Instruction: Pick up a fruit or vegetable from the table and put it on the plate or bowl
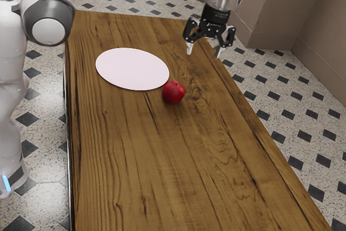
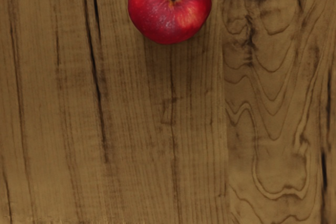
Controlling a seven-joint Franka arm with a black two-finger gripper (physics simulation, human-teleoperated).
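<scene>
Grained wooden table [image 1: 162, 160] on checkered tile floor [image 1: 303, 133] (beige wall [image 1: 319, 20] behind)

apple [image 2: 169, 6] clipped by wrist view's edge, table [image 1: 162, 160] cropped at near end

I read this as a rendered domestic room, most likely a kitchen or dining corner. My landmark is the long wooden table [image 1: 162, 155], its top marked with dark grain and knots. Around the table runs a pale tiled floor [image 1: 303, 123] set with small black diamonds, the kind laid in home kitchens. Past the table's far end stand plain beige walls [image 1: 303, 9]. On the table, a white plate [image 1: 132, 68] and a red apple [image 1: 173, 92] just beside it suit a household.
</scene>
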